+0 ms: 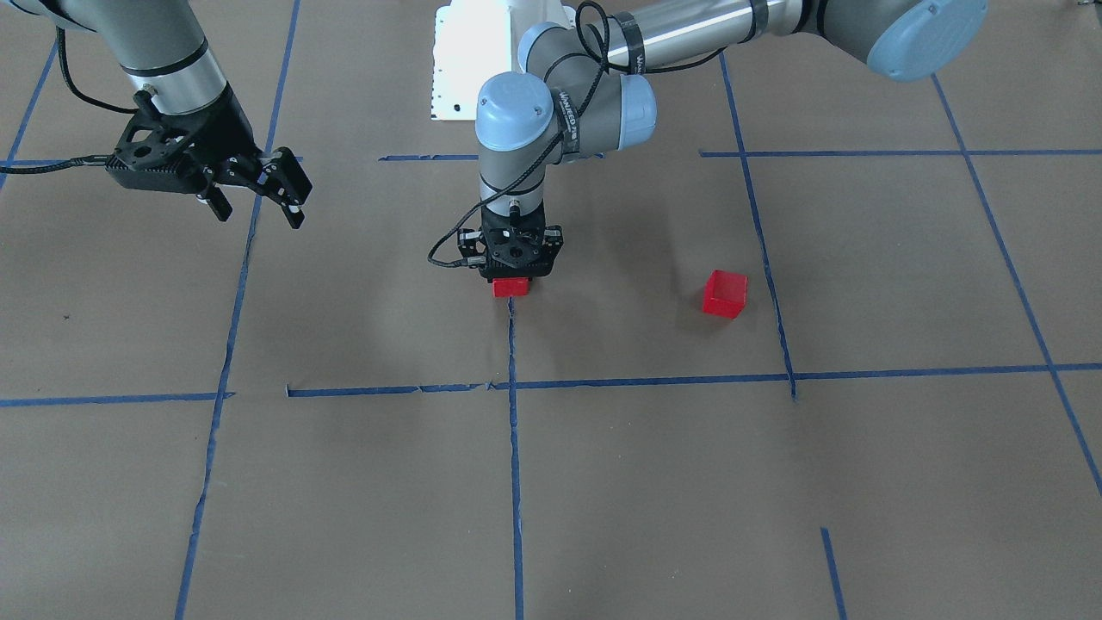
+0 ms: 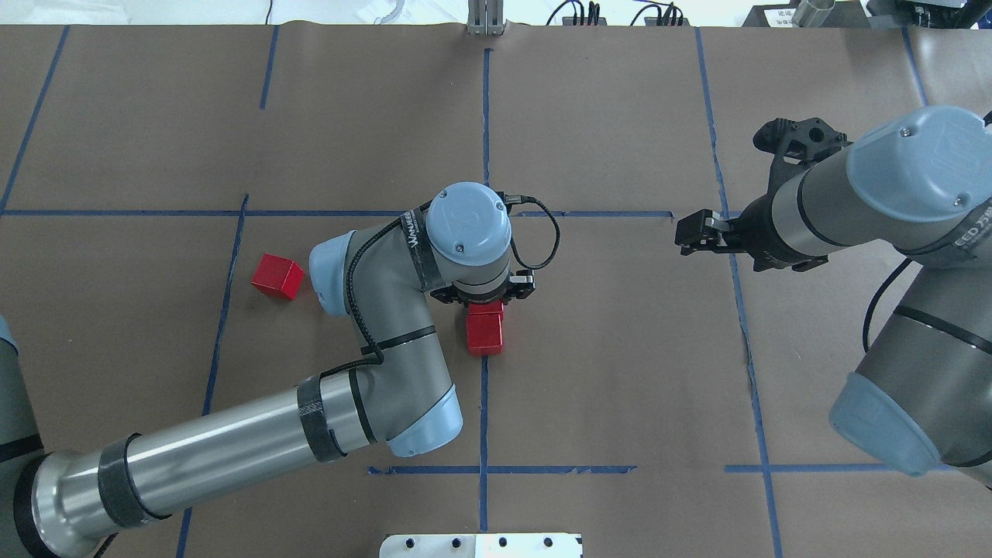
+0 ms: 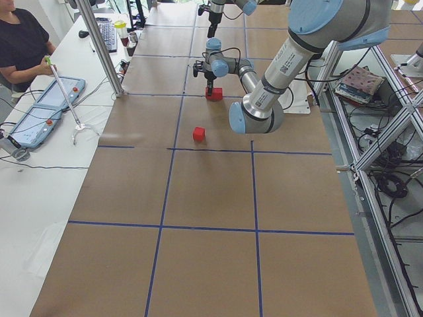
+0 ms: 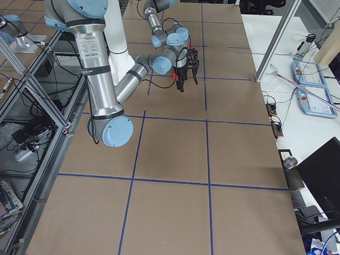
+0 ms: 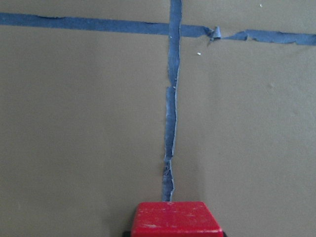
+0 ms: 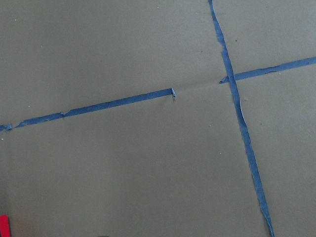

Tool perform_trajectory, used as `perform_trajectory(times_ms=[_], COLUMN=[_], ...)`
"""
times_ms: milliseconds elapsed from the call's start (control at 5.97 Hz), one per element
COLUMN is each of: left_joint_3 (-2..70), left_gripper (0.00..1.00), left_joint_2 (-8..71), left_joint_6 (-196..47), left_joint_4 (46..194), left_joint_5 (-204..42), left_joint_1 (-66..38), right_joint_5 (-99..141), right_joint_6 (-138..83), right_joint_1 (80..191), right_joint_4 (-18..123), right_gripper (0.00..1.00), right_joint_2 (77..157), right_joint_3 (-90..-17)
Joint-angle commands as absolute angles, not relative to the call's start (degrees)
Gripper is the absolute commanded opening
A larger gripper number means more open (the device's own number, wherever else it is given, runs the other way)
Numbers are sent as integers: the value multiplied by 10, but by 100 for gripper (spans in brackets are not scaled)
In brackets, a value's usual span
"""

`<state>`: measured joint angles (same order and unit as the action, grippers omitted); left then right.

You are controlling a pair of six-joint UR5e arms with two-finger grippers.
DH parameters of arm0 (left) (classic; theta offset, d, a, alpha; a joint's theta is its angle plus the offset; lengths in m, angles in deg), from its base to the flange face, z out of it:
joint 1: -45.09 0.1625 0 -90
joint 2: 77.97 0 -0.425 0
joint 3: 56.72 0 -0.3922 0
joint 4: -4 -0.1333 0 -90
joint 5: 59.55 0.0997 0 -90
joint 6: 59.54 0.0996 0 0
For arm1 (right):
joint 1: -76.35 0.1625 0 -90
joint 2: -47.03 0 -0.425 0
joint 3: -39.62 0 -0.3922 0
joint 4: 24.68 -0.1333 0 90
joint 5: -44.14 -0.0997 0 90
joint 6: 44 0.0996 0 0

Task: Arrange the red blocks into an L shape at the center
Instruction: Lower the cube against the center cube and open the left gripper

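Across the table, I count only two red blocks (image 1: 725,294). One lies loose, well off toward my left side. The other is the clamped block (image 1: 510,288), under my left gripper (image 1: 513,277) at the head of a blue tape line (image 1: 515,448). The third is hidden behind that gripper. My right gripper (image 1: 258,207) hangs well apart, fingers spread, grasping nothing.

Overhead, I count all three. The loose one is on its own, and the clamped block, half covered by my wrist, touches its neighbour block (image 2: 484,335) at the centre.

From the left end, the centre pair merges into one red patch. From the right end, only a red speck shows.

My left wrist camera shows one block, cut off by the bottom edge, with dark fingertips pressed against both its sides.

My right wrist camera shows one red sliver in the bottom corner. I cannot tell which block it is.
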<state>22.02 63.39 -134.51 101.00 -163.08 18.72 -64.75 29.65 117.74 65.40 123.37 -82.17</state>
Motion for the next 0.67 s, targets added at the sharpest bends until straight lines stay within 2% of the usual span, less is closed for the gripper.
perform_trajectory(times_ms=[0,335,503], left_joint_3=[222,223,223], left_gripper=[2,9,29], left_joint_2=[633,629,628], left_joint_6=[-1345,-1345,-1345], left_joint_4=[1005,1005,1005], left_joint_5=[-1631,-1630,-1630], left_joint_1=[187,187,187], right_joint_5=[-648,-648,-648], right_joint_6=[297,297,297], right_joint_1=[1177,1177,1177], right_joint_4=[654,654,654], right_gripper=[100,100,100], right_joint_2=[1233,1234,1234], right_joint_3=[-821,-820,-820])
